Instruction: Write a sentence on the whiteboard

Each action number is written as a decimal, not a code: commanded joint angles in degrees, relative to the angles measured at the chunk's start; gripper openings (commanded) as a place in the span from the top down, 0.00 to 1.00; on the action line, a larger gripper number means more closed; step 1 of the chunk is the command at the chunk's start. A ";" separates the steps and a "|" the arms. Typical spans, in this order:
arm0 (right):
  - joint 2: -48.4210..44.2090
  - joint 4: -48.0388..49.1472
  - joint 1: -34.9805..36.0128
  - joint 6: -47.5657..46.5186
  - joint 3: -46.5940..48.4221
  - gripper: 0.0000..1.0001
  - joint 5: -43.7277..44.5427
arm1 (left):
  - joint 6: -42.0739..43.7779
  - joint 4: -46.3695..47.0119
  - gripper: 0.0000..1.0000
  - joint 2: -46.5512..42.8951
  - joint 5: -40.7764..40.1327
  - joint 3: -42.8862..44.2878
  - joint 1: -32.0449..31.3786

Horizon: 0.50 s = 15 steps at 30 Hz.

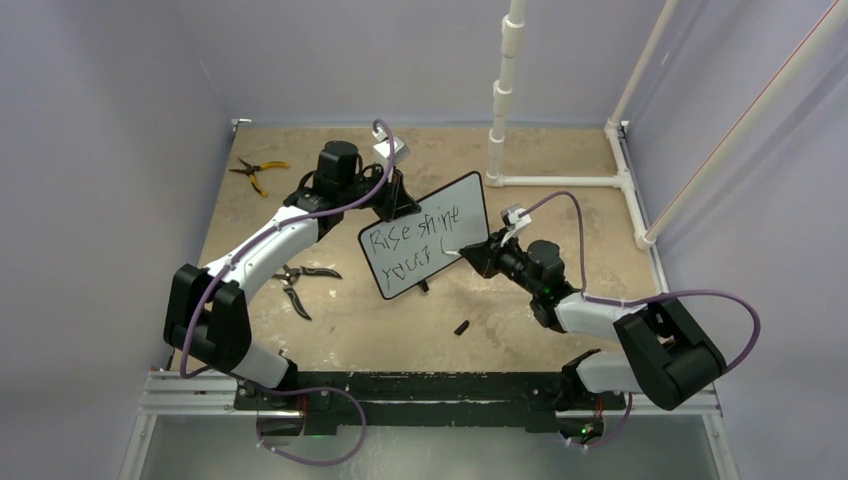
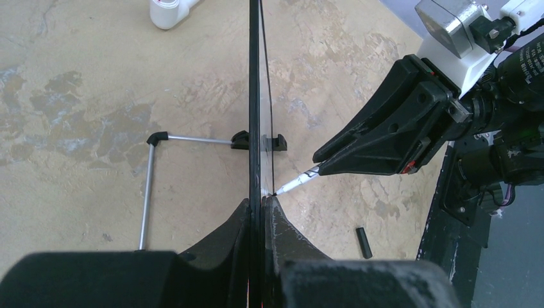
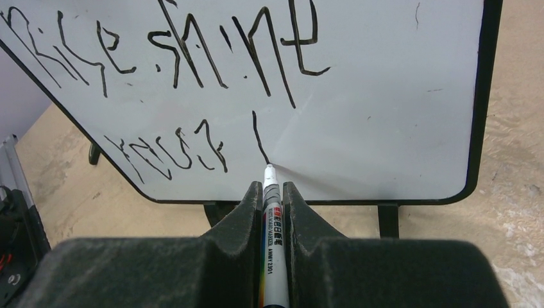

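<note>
Right tool [image 3: 271, 187] pinching marker [image 3: 272, 221] on whiteboard [image 3: 385, 96], left tool [image 2: 262, 202] clamping its edge, yellow pliers [image 1: 255, 170] only overhead

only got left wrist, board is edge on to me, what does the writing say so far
Observer: On the right wrist view the sentence reads roughly "Rise shine", with "your" beneath.
Operator: anything after your
Observer: One short slanted stroke; the marker tip sits at its lower end.
Operator: room left on that line
Observer: Yes, the whiteboard is mostly bare white from that stroke to its right frame.
</note>
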 commanded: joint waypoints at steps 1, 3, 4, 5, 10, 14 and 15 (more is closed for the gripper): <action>-0.07 -0.78 -0.13 -0.29 1.73 1.00 4.16 | 0.71 1.05 1.00 -1.49 1.82 -0.43 -0.58; -0.96 -0.84 -0.15 -0.31 1.52 1.00 5.13 | 0.66 1.05 1.00 -1.42 1.82 -0.42 -0.58; -1.56 -0.84 -0.14 -0.39 1.43 1.00 5.37 | 0.59 1.10 1.00 -1.40 1.82 -0.43 -0.59; -2.06 -1.09 -0.19 -0.47 1.39 1.00 5.44 | 0.56 1.14 1.00 -1.37 1.86 -0.38 -0.58; -4.34 0.25 -0.15 -1.14 0.99 1.00 4.85 | 0.39 1.40 1.00 -1.26 1.98 -0.52 -0.58; -5.98 1.33 -0.17 -1.06 0.20 1.00 4.80 | 0.25 1.49 1.00 -1.22 1.99 -0.52 -0.62; -6.12 1.14 -0.18 -0.99 0.22 1.00 4.83 | 0.29 1.49 1.00 -1.22 2.02 -0.52 -0.63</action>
